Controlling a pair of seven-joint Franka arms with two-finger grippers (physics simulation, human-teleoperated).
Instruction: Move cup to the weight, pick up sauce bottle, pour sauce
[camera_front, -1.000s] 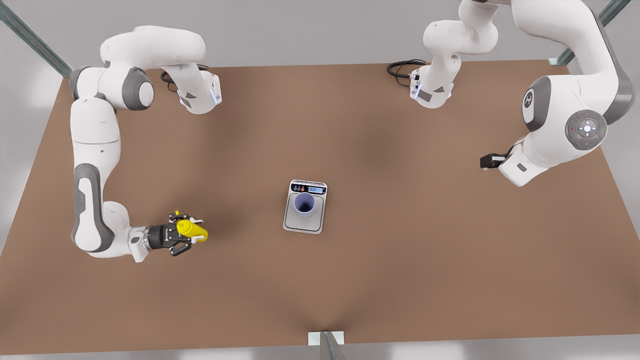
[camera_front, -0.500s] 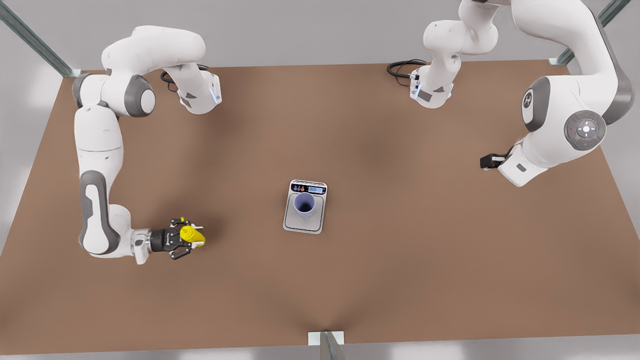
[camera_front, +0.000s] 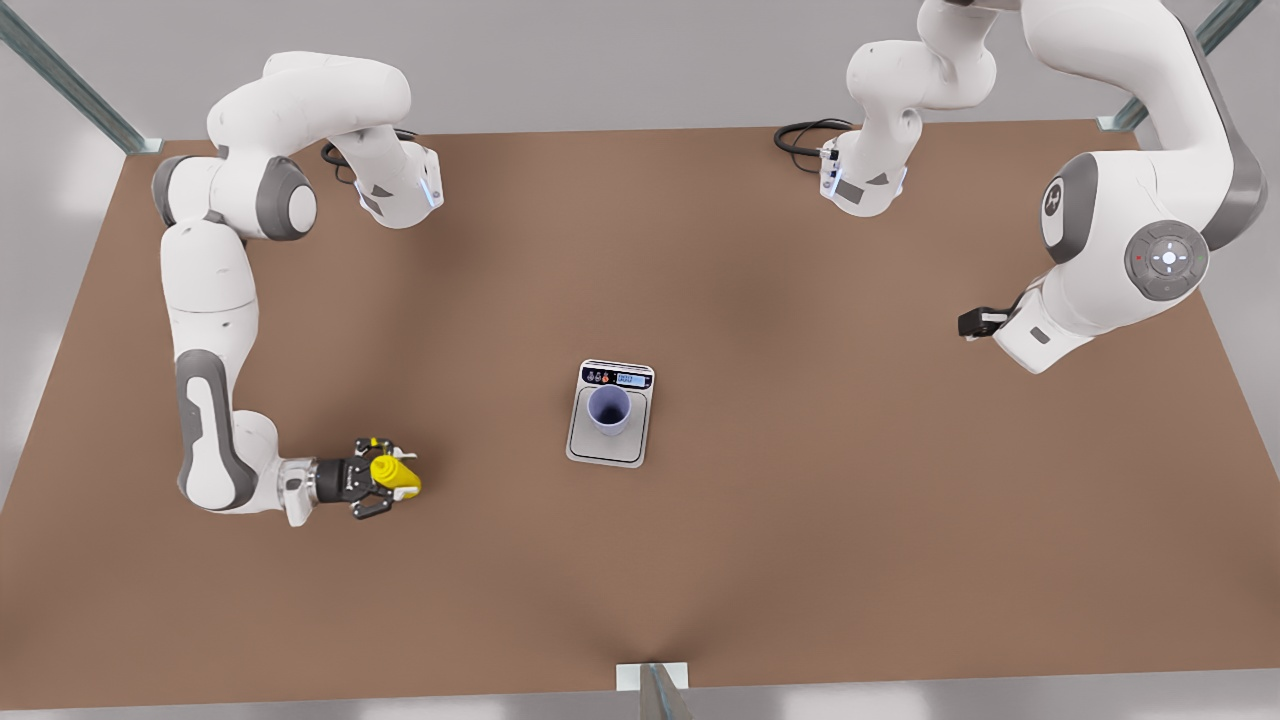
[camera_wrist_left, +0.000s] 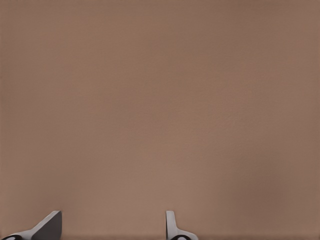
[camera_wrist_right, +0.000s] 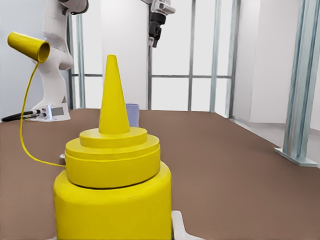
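At the front view's left my right gripper (camera_front: 385, 478) is clamped on the bottle (camera_front: 393, 475), held just above the table (camera_front: 800, 560) and well apart from the scale (camera_front: 610, 413); the right wrist view shows the bottle (camera_wrist_right: 113, 190) upright, nozzle up, its cap dangling on a tether; in the middle the cup (camera_front: 609, 409) stands on the scale — that step looks done, and the pick-up too; carrying and pouring remain; at the right my left gripper (camera_front: 972, 322) waits well off, fingers (camera_wrist_left: 172, 226) parted, holding nothing.
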